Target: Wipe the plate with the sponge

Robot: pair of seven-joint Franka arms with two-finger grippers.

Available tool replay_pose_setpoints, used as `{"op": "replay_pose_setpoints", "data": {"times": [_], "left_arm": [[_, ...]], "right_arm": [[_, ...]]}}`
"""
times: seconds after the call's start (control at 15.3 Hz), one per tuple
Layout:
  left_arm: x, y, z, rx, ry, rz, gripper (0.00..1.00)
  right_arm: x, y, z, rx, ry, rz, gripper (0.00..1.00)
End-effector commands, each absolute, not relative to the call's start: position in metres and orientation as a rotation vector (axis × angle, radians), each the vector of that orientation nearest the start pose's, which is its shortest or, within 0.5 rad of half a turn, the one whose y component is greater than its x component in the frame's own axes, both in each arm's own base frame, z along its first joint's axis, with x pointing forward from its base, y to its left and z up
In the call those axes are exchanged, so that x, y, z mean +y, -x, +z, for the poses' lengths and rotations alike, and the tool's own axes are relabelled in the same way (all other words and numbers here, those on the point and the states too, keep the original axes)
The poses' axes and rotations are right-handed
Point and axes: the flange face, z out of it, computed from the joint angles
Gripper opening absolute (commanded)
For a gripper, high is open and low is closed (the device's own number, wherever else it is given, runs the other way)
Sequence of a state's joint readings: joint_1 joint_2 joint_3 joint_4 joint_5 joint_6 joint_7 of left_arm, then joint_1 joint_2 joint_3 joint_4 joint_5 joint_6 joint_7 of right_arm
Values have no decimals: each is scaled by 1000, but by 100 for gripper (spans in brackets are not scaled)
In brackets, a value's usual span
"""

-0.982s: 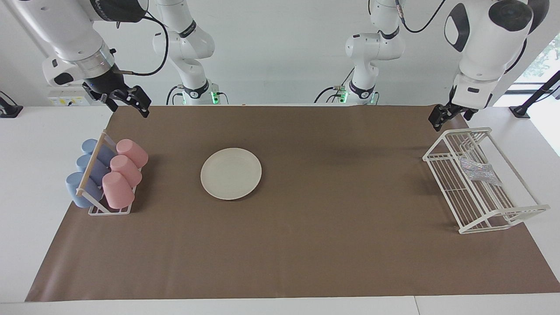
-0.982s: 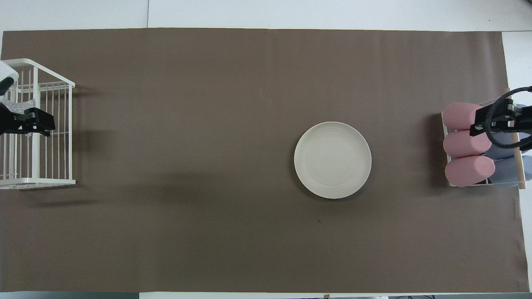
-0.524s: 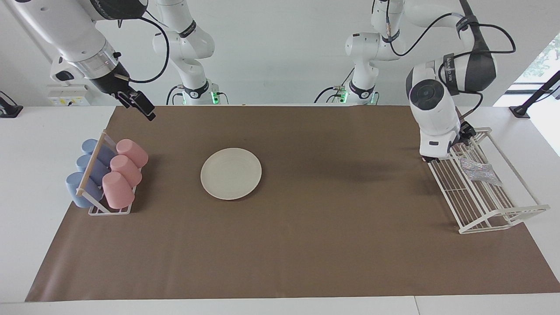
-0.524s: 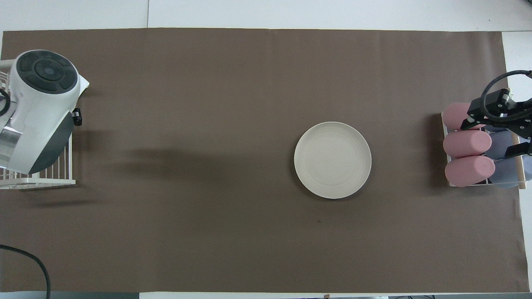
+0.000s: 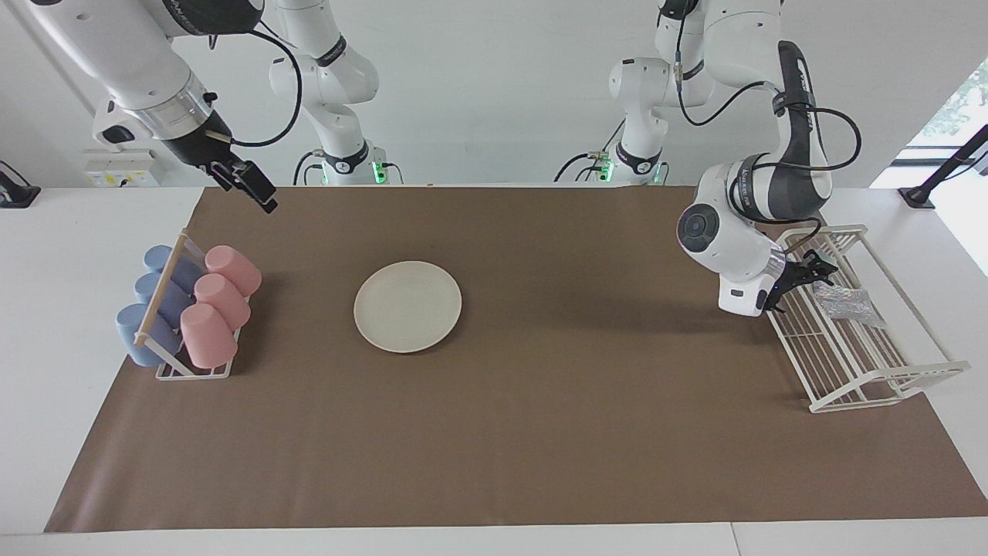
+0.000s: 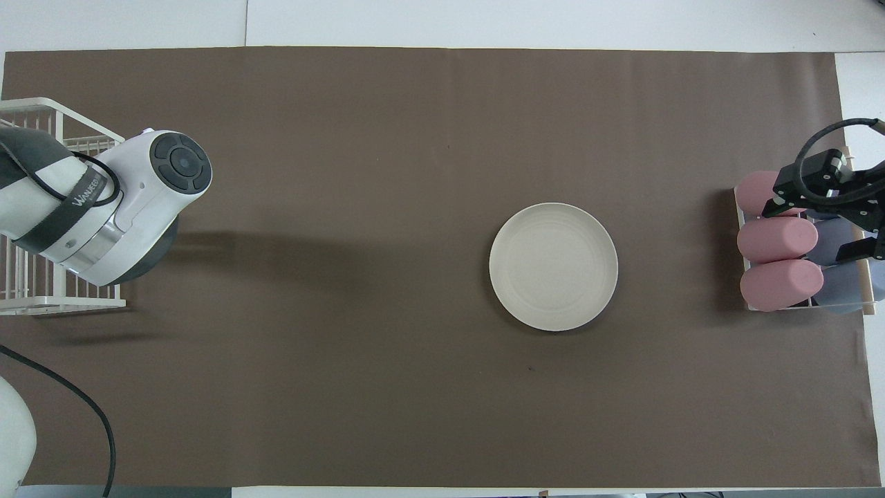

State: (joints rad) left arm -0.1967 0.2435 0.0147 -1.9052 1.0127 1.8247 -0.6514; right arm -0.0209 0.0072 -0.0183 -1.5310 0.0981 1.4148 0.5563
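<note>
The cream-white plate (image 5: 407,306) lies flat on the brown mat, toward the right arm's end of the table; it also shows in the overhead view (image 6: 553,266). The silvery sponge (image 5: 846,303) lies in the white wire rack (image 5: 864,363) at the left arm's end. My left gripper (image 5: 817,269) is low over the rack, open, a short way from the sponge and not touching it. In the overhead view the left arm's wrist hides both. My right gripper (image 5: 255,189) hangs open and empty in the air over the cup rack (image 6: 819,225), waiting.
A small rack holds pink cups (image 5: 220,301) and blue cups (image 5: 154,309) lying on their sides at the right arm's end. The wire rack's rim (image 6: 41,302) shows past the left arm. The brown mat (image 5: 540,432) covers most of the table.
The left arm has swung down from above the rack's near corner, and its gripper now sits low over the rack by the sponge. The right gripper has turned and shifted slightly.
</note>
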Motion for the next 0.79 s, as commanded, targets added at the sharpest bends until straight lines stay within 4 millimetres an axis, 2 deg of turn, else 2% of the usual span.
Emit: {"op": "replay_pose_setpoints", "data": {"times": [0.0,0.33,0.46,0.59,0.65,0.72], "left_arm": [[-38,-596,386,8,2137,-151,100],[-32,-600,391,28,2109,-168,99],[-31,-601,391,33,2103,-170,85],[-30,-601,391,31,2103,-169,66],[-30,-601,391,29,2102,-169,56],[-30,-601,391,29,2103,-170,51]], "right_arm": [[-9,-531,630,903,2919,224,100],[2,-526,628,875,2932,267,100],[1,-526,628,877,2931,267,100],[-8,-519,628,920,2924,317,100],[-13,-519,628,971,2909,325,100],[-17,-518,626,1109,2873,332,100]]}}
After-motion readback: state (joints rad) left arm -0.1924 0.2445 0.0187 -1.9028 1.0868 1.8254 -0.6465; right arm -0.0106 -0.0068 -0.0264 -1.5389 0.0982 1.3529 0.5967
